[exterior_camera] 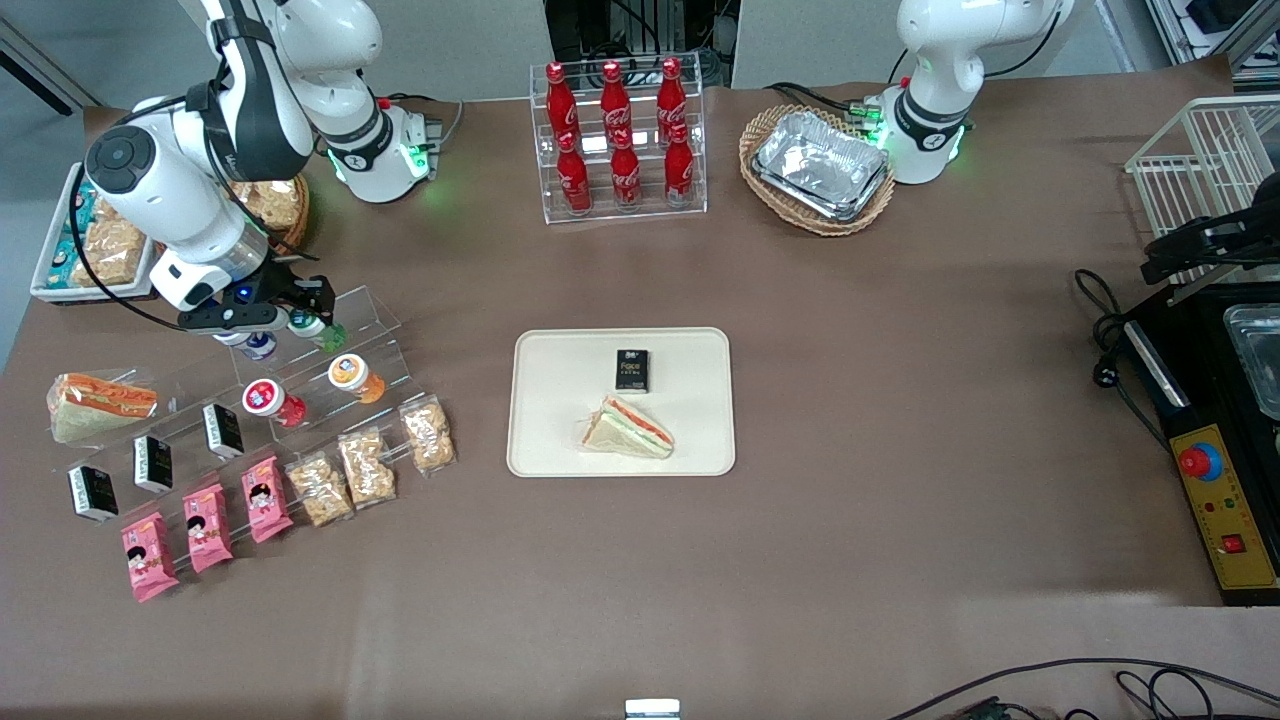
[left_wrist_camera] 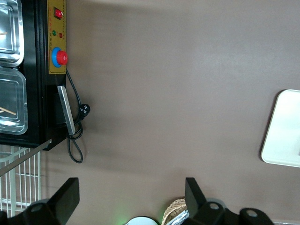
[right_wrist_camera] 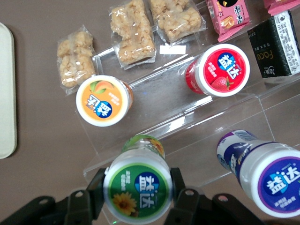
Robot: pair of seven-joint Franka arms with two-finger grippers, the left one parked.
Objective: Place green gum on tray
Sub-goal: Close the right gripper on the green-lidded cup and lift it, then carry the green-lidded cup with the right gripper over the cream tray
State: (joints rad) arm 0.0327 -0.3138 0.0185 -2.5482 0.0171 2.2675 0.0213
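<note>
The green gum point(right_wrist_camera: 137, 187), a small bottle with a white-rimmed lid and a green sunflower label, sits between the fingers of my gripper point(right_wrist_camera: 137, 183). Both black fingers press against the sides of its lid. In the front view the gripper point(exterior_camera: 305, 322) holds the green gum point(exterior_camera: 320, 330) over the upper step of a clear acrylic stand, at the working arm's end of the table. The cream tray point(exterior_camera: 560, 440) lies in the middle of the table, well away from the gripper, and its edge point(right_wrist_camera: 5, 93) also shows in the right wrist view.
Beside the gum stand a blue-lidded bottle point(right_wrist_camera: 276, 183), an orange-lidded bottle point(right_wrist_camera: 104, 104) and a red-lidded bottle point(right_wrist_camera: 222, 70) on the acrylic steps point(exterior_camera: 385, 330). Snack packets point(exterior_camera: 370, 465) lie nearer the front camera. A sandwich point(exterior_camera: 628, 428) and a black box point(exterior_camera: 632, 370) are on the tray.
</note>
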